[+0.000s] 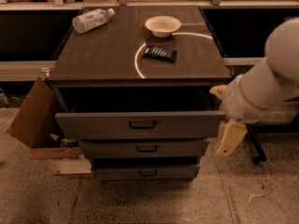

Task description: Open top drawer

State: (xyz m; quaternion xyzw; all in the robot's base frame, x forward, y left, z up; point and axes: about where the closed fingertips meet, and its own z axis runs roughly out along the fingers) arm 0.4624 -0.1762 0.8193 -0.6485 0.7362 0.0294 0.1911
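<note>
Top drawer [140, 125] pulled out, claw [225, 121] at its right end, jaws fully open

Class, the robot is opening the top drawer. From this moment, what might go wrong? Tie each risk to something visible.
1. The gripper is at the right end of the top drawer, off its centre handle; force there may skew it.
2. The drawer stands well out; more pull might unseat it.
3. A knock could roll the water bottle lying near the edge of the cabinet top.
</note>
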